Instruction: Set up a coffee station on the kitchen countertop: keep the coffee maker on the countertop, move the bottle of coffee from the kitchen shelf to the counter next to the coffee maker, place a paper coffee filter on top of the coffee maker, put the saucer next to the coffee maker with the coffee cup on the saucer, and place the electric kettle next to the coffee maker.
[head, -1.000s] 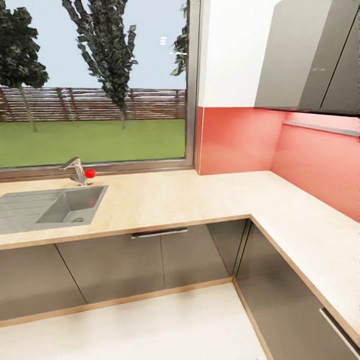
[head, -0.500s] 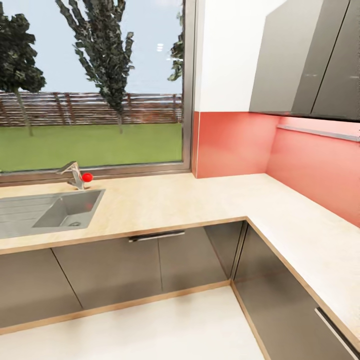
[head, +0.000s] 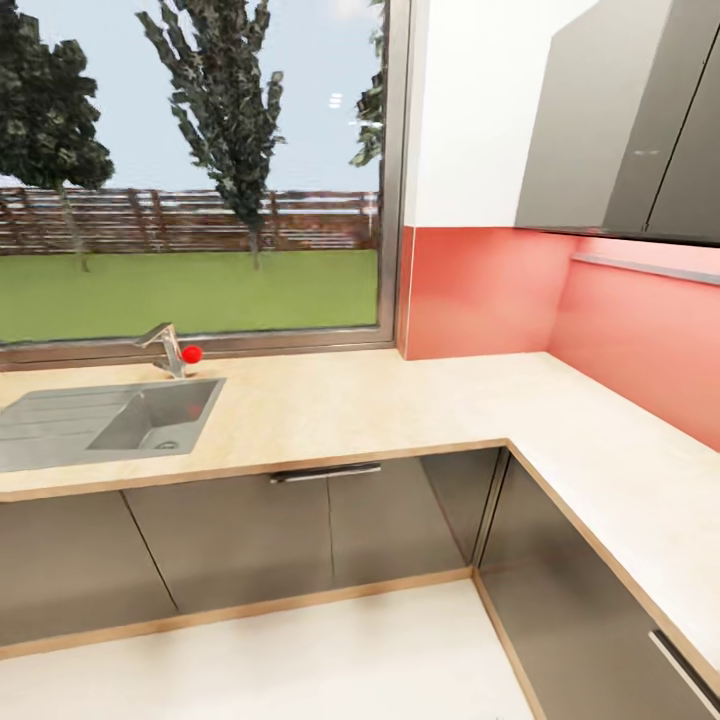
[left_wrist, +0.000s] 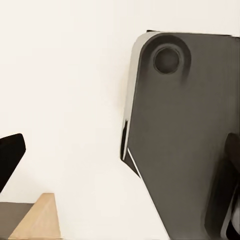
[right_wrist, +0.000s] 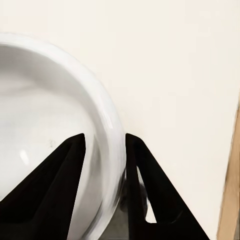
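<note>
The kitchen countertop (head: 360, 405) runs under the window and turns the corner along the red wall; its light wood-look top is bare here, with grey cabinet fronts below. In the right wrist view my right gripper (right_wrist: 105, 139) is shut on the saucer (right_wrist: 40, 115), one black finger on each side of its white rim, above a pale floor. In the left wrist view my left gripper (left_wrist: 120, 160) is open with nothing between its fingers (left_wrist: 10, 155), and a dark grey part of my own body lies beyond. The coffee maker, bottle, filter, cup and kettle are out of view.
A grey sink (head: 140, 415) with a red-knobbed tap (head: 175, 352) is set into the counter's left part. Grey wall cabinets (head: 640, 120) hang at the upper right, with a thin grey board (head: 650, 268) on the red wall beneath. Pale floor (head: 330, 650) lies before the cabinets.
The whole head view has shifted a little, first left and then right, so the camera moved. Nothing on the counter has changed.
</note>
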